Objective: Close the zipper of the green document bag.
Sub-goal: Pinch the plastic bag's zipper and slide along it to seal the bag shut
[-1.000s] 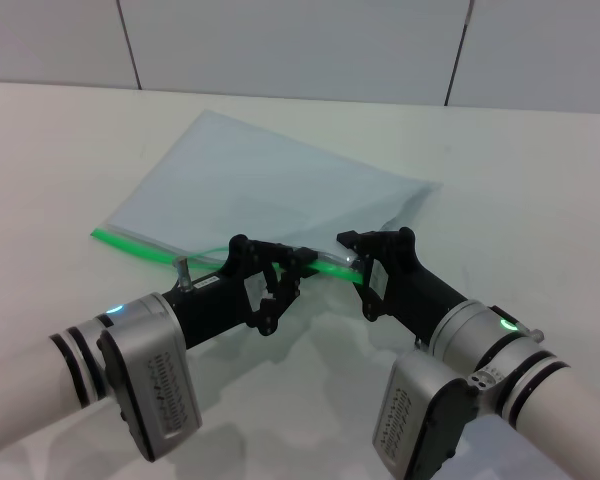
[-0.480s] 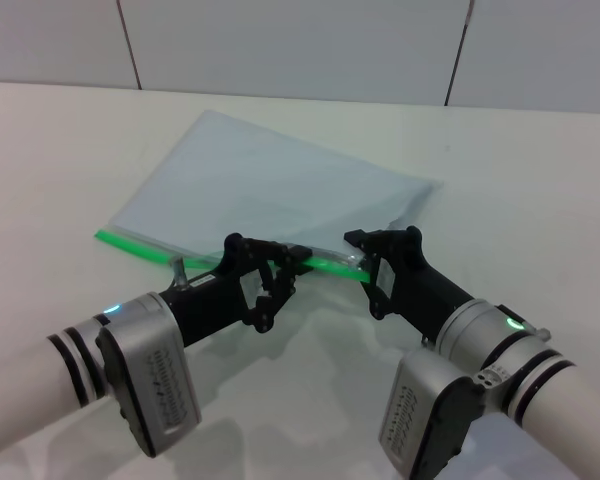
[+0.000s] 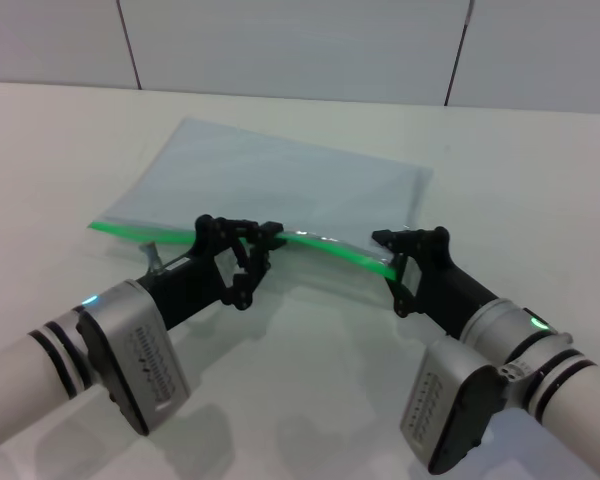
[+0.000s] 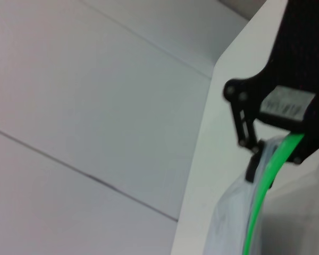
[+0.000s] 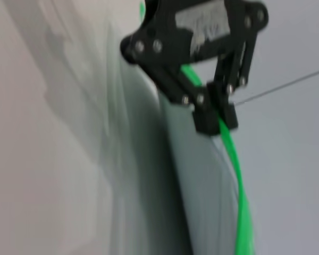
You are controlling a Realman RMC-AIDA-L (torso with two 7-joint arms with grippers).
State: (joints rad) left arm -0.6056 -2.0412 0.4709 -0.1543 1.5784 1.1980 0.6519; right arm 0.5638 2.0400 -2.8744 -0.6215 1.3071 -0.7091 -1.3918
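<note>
The green document bag [image 3: 280, 180] lies flat on the white table [image 3: 510, 170], its bright green zipper [image 3: 330, 247] along the near long edge. My left gripper [image 3: 269, 235] is shut on the zipper near its middle. The slider tab is hidden by the fingers. My right gripper [image 3: 389, 262] is shut on the zipper's right end, at the bag's near right corner. The left wrist view shows the right gripper [image 4: 276, 151] holding the end of the green zipper [image 4: 265, 186]. In the right wrist view the left gripper [image 5: 215, 114] clamps the zipper [image 5: 235, 162] above the bag [image 5: 202, 207].
A pale tiled wall [image 3: 300, 45] rises behind the table's far edge. Both forearms reach in from the near side, left arm [image 3: 120, 340] and right arm [image 3: 480, 370], over bare white tabletop.
The left gripper slid left along the zipper while the right gripper drew the end to the right. The strip between them is longer and straighter, and the bag lies flatter.
</note>
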